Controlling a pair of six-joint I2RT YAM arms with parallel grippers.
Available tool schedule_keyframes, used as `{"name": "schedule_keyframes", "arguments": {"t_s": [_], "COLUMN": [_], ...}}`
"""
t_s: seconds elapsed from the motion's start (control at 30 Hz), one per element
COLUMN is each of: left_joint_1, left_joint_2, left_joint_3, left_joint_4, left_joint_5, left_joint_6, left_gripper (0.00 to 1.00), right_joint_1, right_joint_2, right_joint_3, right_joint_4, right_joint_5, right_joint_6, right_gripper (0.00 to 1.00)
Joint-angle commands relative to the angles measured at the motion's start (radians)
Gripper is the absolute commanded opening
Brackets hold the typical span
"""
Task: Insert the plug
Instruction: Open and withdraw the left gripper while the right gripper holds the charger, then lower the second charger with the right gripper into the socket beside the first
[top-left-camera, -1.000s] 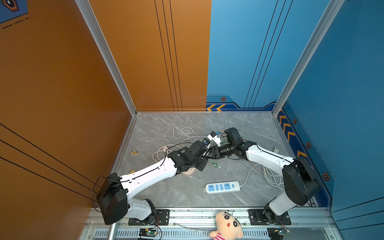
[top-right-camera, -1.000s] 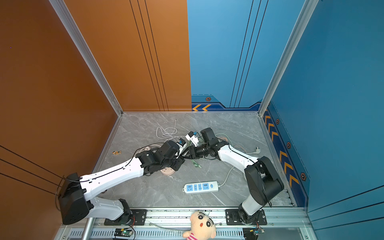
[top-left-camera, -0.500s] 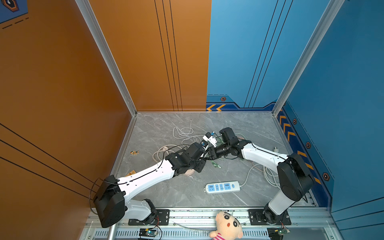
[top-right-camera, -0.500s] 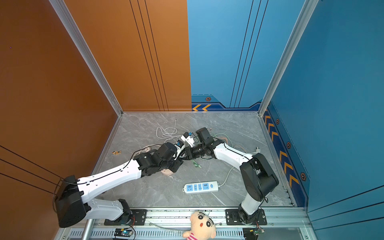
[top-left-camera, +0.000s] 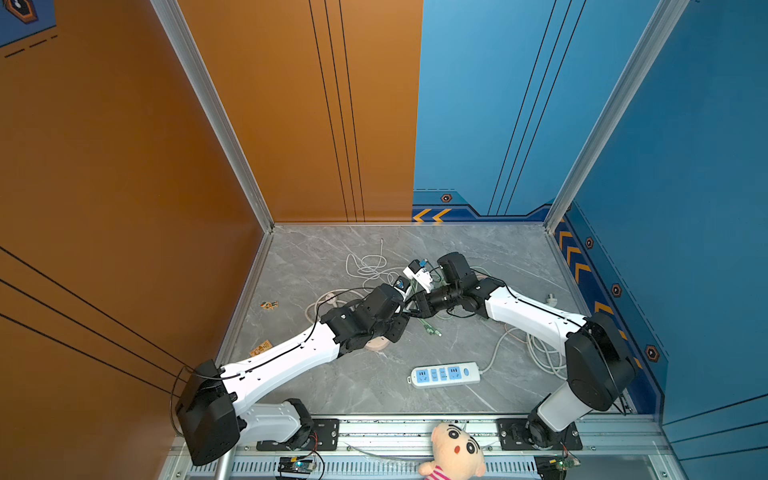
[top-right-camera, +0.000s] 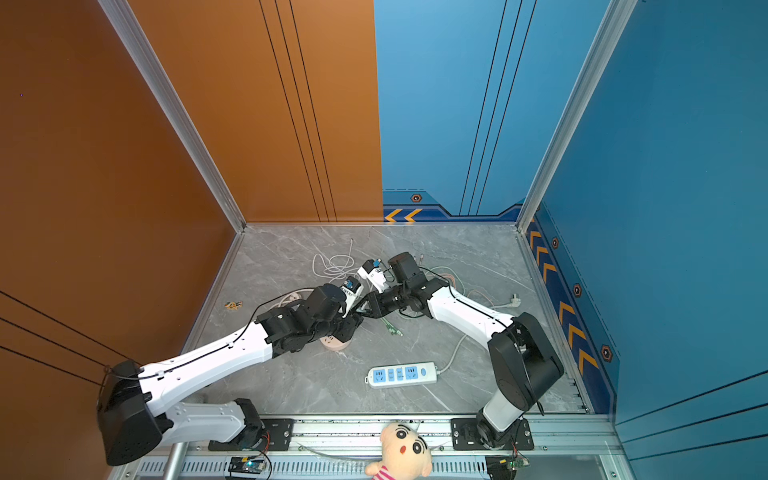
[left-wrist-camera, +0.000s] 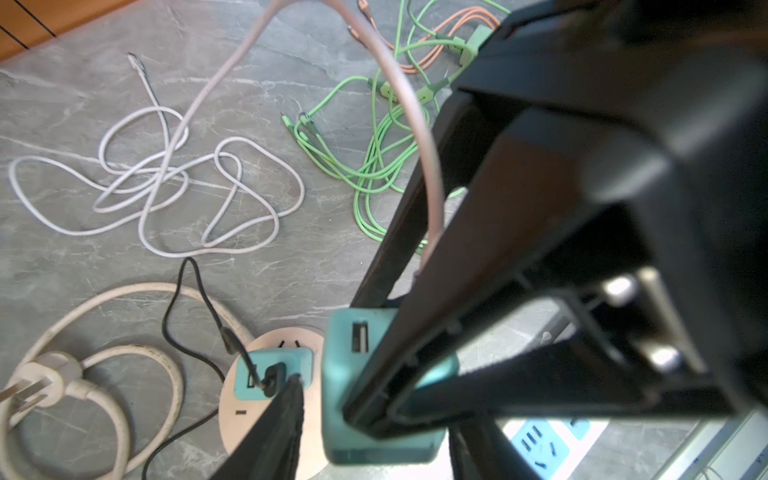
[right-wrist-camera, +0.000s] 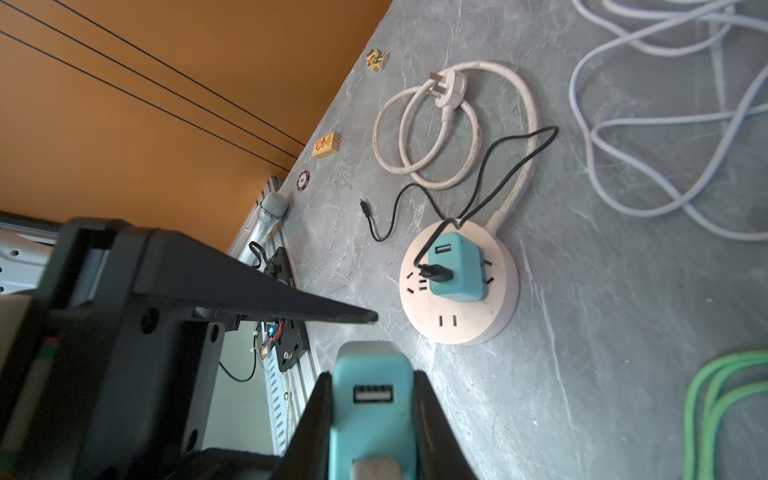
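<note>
Right gripper (right-wrist-camera: 372, 376) clamping teal charger (right-wrist-camera: 374, 432) (USB port (right-wrist-camera: 372, 394) visible), round socket (right-wrist-camera: 457, 328) nearby

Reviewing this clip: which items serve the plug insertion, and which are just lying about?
Job in hand: charger, gripped by the right end effector; round socket.

Lying about: power strip; green cables; white cable; plush toy; microphone.

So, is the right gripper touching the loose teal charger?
Touching. In the right wrist view, the fingers of the right gripper lie flat against both sides of the charger, with no gap showing.
</note>
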Motion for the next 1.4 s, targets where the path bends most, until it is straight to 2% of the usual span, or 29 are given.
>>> {"name": "schedule_keyframes", "arguments": {"t_s": [0.0,0.03,0.07,0.23,0.33,0.37,0.5,0.6,0.7,0.73,0.8,0.87,1.07,1.37], "left_joint_1": [0.038,0.041,0.043,0.078,0.14,0.168,0.254,0.305,0.395,0.433,0.525,0.577,0.597,0.605], "left_joint_2": [-0.084,-0.109,-0.134,-0.285,-0.381,-0.408,-0.473,-0.461,-0.396,-0.377,-0.342,-0.326,-0.332,-0.349], "left_joint_3": [-0.013,-0.024,-0.033,-0.08,-0.11,-0.118,-0.146,-0.151,-0.149,-0.154,-0.175,-0.195,-0.212,-0.262], "left_joint_4": [0.093,0.088,0.079,0.012,-0.031,-0.05,-0.104,-0.155,-0.244,-0.264,-0.27,-0.268,-0.268,-0.256], "left_joint_5": [-0.107,-0.107,-0.111,-0.166,-0.2,-0.205,-0.189,-0.191,-0.187,-0.168,-0.056,0.01,0.044,0.077], "left_joint_6": [-0.014,-0.012,-0.012,-0.036,-0.096,-0.121,-0.177,-0.225,-0.282,-0.308,-0.345,-0.368,-0.368,-0.396], "left_gripper": [0.67,0.74,0.76,0.76,0.75,0.74,0.72,0.7,0.68,0.66,0.62,0.56,0.51,0.51], "right_joint_1": [0.013,0.012,0.012,0.036,0.064,0.105,0.142,0.171,0.219,0.231,0.255,0.286,0.37,0.386], "right_joint_2": [-0.016,-0.018,-0.021,-0.04,-0.06,-0.066,-0.064,-0.061,-0.048,-0.039,-0.005,0.029,0.118,0.209], "right_joint_3": [-0.009,-0.007,-0.001,0.031,0.046,0.056,0.108,0.14,0.164,0.173,0.202,0.232,0.289,0.357], "right_joint_4": [-0.072,-0.073,-0.079,-0.104,-0.105,-0.11,-0.137,-0.139,-0.145,-0.15,-0.171,-0.197,-0.206,-0.208], "right_joint_5": [0.104,0.13,0.151,0.248,0.293,0.313,0.348,0.382,0.431,0.44,0.466,0.509,0.621,0.649], "right_joint_6": [-0.011,-0.003,-0.001,-0.013,-0.057,-0.072,-0.095,-0.114,-0.172,-0.18,-0.2,-0.224,-0.296,-0.31], "right_gripper": [0.0,0.0,0.0,0.0,0.0,0.0,0.0,0.0,0.0,0.0,0.0,0.0,0.0,0.0]}}
